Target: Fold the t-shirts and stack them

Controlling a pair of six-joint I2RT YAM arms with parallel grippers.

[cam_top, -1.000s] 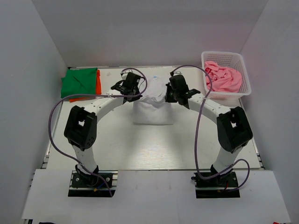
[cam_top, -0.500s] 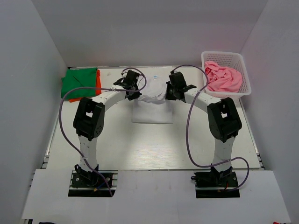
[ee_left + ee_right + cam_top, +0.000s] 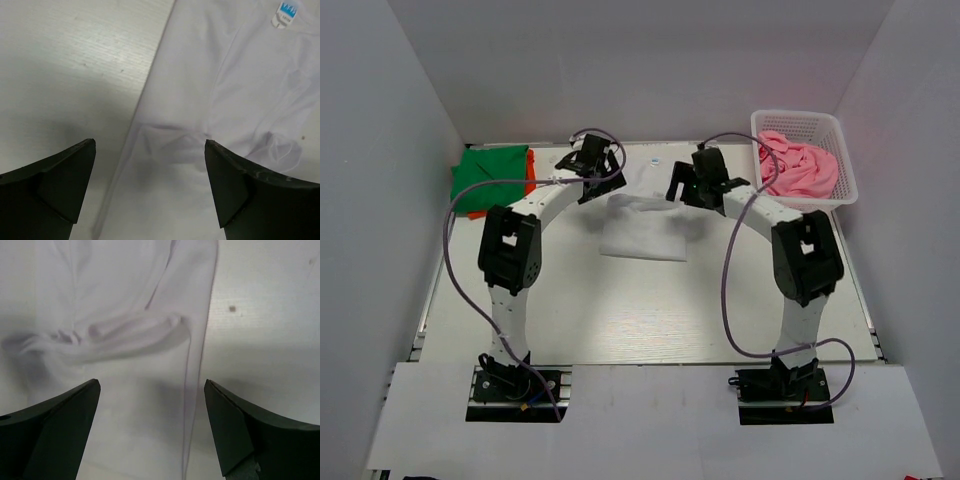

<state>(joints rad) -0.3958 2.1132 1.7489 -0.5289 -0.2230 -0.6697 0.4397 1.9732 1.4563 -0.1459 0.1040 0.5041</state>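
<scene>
Both grippers hung wide open and empty over the far part of the white t-shirt (image 3: 642, 232), which lay in the middle of the table (image 3: 620, 315) with its long axis running from the far side toward the arm bases. The left gripper (image 3: 150, 150) was poised above the shirt's left edge, bare tabletop on one side of that edge and cloth on the other, with the blue neck label (image 3: 286, 9) farther on. The right gripper (image 3: 152, 387) mirrored it over the right edge, where a rumpled ridge of cloth crossed just ahead of its fingers. Each arm stood nearer to its own side of the garment, so any further fold looked to be a two-armed move, taking both edges together. The near half of the table gave open room toward the bases. At the far left, well apart, a folded green t-shirt (image 3: 490, 178) sat on an orange t-shirt (image 3: 531, 178), the likely place for the stack. At the far right a pink t-shirt (image 3: 800, 168) lay bunched in the white lattice basket (image 3: 798, 117), close beside the right arm
</scene>
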